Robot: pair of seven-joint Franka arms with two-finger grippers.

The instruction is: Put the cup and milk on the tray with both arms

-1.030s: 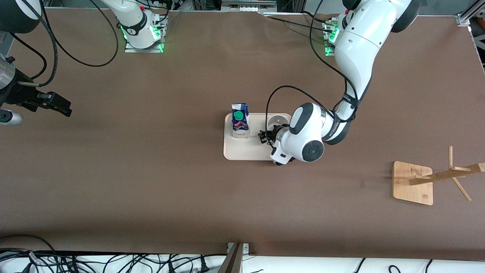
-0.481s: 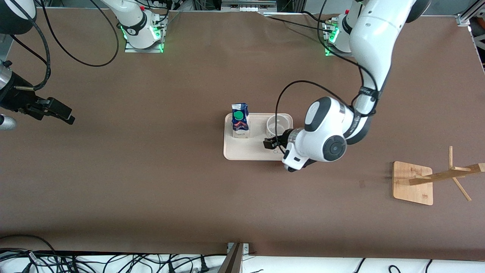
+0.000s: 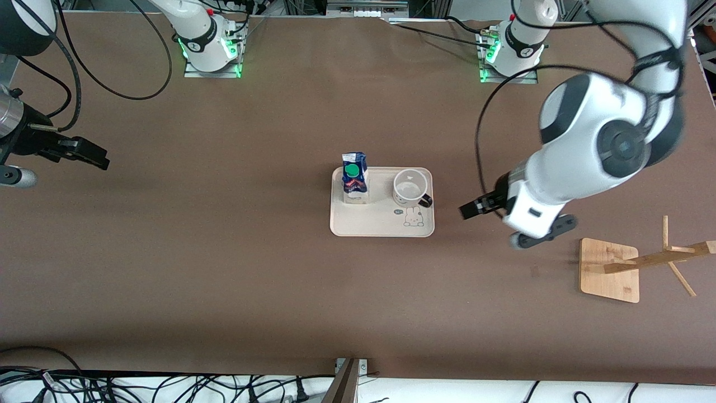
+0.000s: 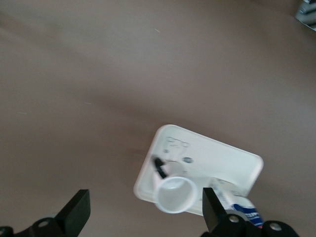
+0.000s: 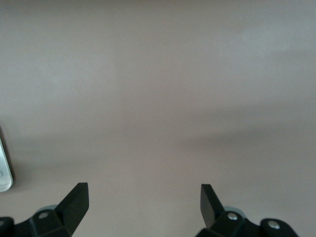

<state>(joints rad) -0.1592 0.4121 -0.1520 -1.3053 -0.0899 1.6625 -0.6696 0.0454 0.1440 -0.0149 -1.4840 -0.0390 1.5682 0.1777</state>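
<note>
The cup is seen standing upright on the tray, at the tray's end toward the left arm, with its black handle turned toward the front camera and that same end. The milk is also set upright on the tray, at the end toward the right arm, apart from the cup. A small rabbit drawing is shown on the tray, nearer to the front camera than the cup. The tray is placed near the middle of the brown table.

The left gripper is held in the air over bare table, beside the tray toward the left arm's end, its fingers spread apart and nothing gripped. The right gripper is held over bare table at the right arm's end, well apart from the tray, fingers likewise spread and empty. A wooden rack is seen toward the left arm's end of the table.
</note>
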